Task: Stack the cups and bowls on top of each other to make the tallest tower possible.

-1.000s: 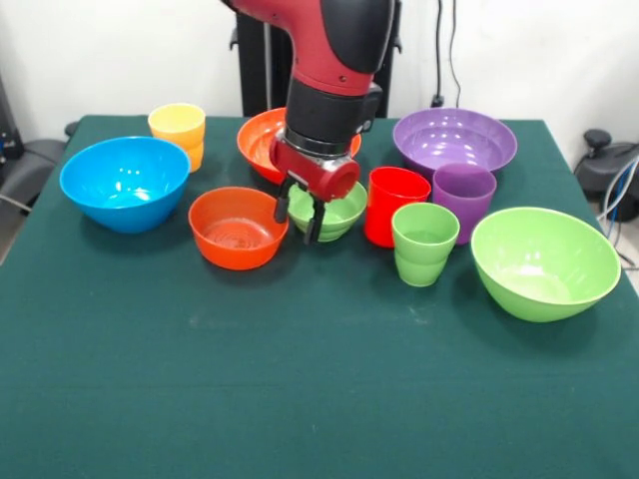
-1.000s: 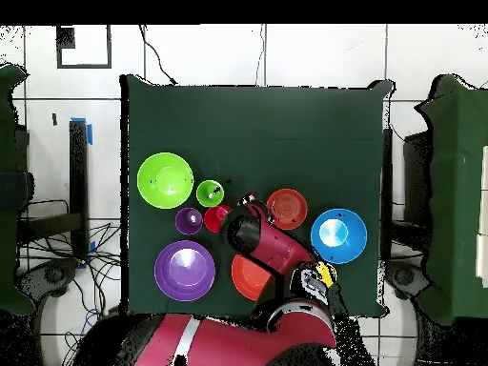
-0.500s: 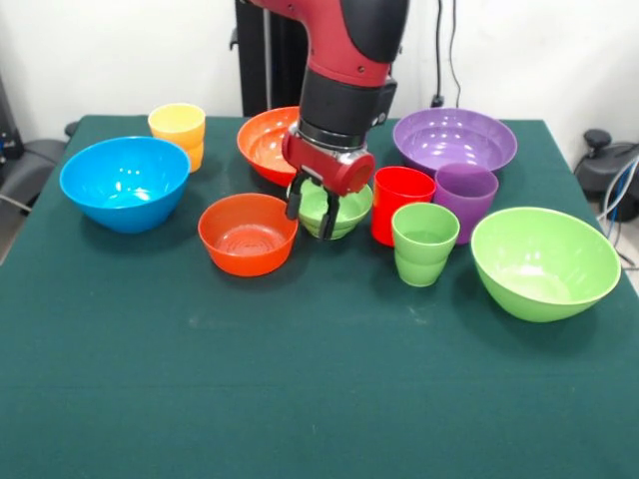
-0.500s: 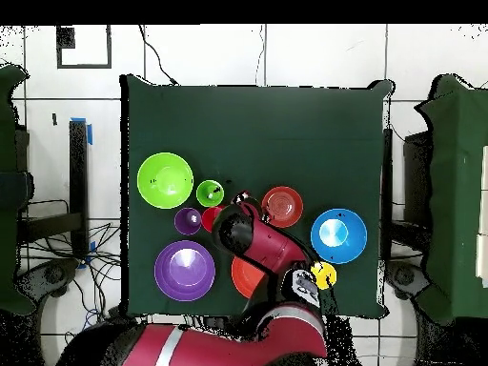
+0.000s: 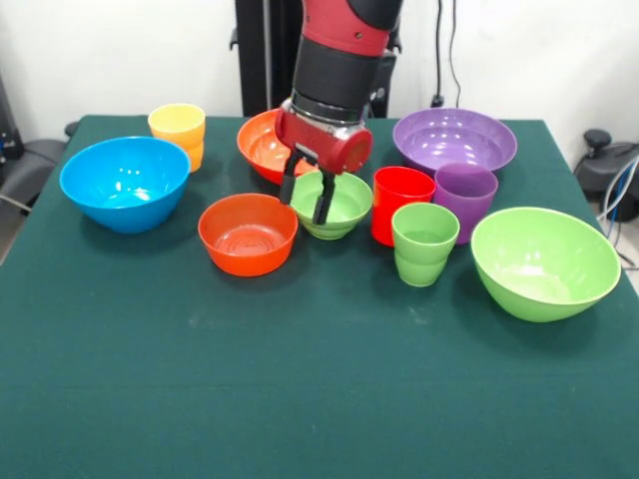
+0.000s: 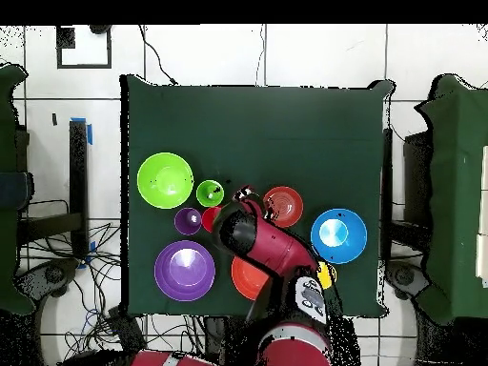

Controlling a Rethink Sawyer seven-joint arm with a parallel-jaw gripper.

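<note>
The green bench (image 5: 300,399) fills most of the front picture. The red and black arm (image 5: 339,50) comes down from the top middle. Its gripper (image 5: 308,195) hangs at the near left rim of the small green bowl (image 5: 339,208), in the middle of the picture. The jaws are apart, one tip outside the rim and one over the inside. I cannot tell if they touch the bowl.

The big green bowl (image 5: 545,261) sits at the right. The big blue bowl (image 5: 124,183) sits at the left. The big purple bowl (image 5: 454,139) is at the upper right. The big orange bowl (image 5: 262,143) is at the upper middle, partly hidden behind the arm. The small orange-red bowl (image 5: 247,233) sits just left of the small green bowl.

The red cup (image 5: 399,205) stands just right of the small green bowl. The purple cup (image 5: 464,200) is right of the red cup. The green cup (image 5: 424,243) stands in front of those two. The yellow cup (image 5: 178,135) stands at the upper left, behind the blue bowl. All the cups and bowls stand alone, open side up.

In the overhead picture the arm (image 6: 267,248) covers the small green bowl.
</note>
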